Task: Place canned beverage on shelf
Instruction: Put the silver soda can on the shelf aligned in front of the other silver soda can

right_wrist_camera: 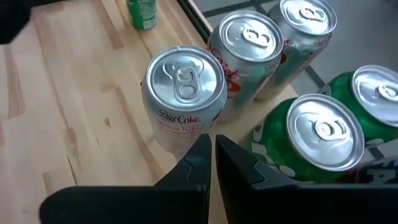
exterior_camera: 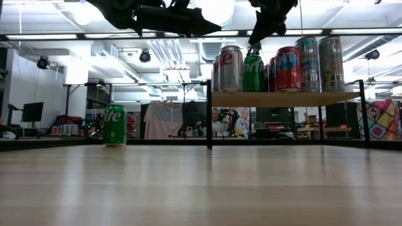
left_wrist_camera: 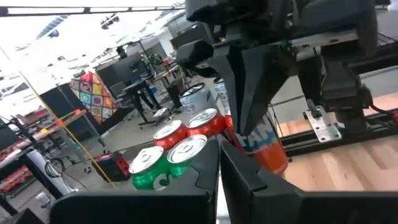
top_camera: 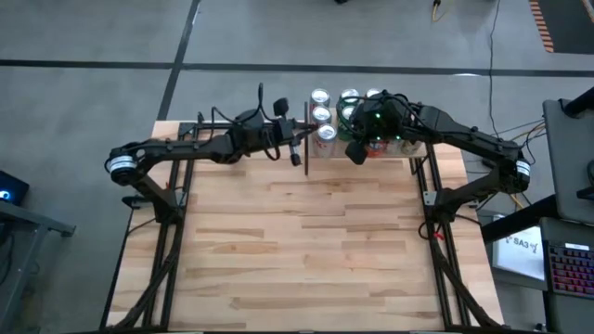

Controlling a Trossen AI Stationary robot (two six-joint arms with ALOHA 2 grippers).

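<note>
The shelf (exterior_camera: 282, 98) is a light wood board on black posts at the table's far middle. Several cans stand on it, among them a silver Diet Coke can (right_wrist_camera: 181, 93) and green cans (right_wrist_camera: 323, 134). A green can (exterior_camera: 115, 125) stands upright on the tabletop left of the shelf; it also shows in the right wrist view (right_wrist_camera: 142, 12). My right gripper (right_wrist_camera: 213, 155) is shut and empty, just above the cans on the shelf (top_camera: 355, 151). My left gripper (left_wrist_camera: 219, 171) is shut and empty, raised beside the shelf's left edge (top_camera: 299, 153).
The shelf's black posts (exterior_camera: 208, 113) stand at its corners. The two grippers are close together over the shelf's left end. The striped wood tabletop (top_camera: 306, 250) stretches toward the near edge. Desks and equipment stand in the room beyond.
</note>
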